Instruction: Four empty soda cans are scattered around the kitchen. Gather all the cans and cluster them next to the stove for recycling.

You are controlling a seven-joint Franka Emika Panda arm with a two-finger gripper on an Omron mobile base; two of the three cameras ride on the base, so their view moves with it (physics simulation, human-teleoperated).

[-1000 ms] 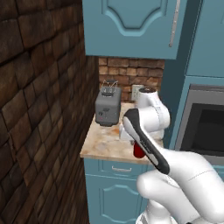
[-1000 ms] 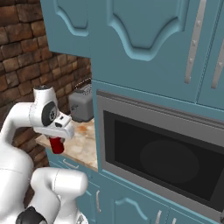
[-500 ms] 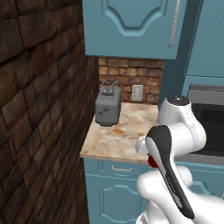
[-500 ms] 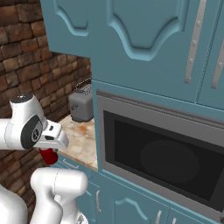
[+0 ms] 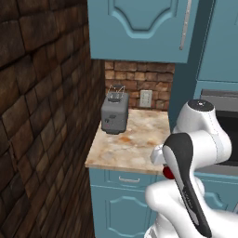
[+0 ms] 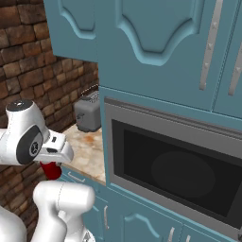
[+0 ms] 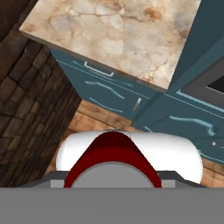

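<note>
The gripper [image 6: 51, 166] is clamped on a red soda can [image 6: 50, 170]. The grey toaster [image 5: 114, 116] sits on the counter [image 5: 135, 142] at 10 o'clock from the can.

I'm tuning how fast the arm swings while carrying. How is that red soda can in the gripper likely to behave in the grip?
The soda can is small beside the gripper, so probably light and easy to carry. Its round, smooth-looking wall could slip or twist between the fingers in a quick swing. Set down on its side on the marbled countertop, it would likely roll.
</note>
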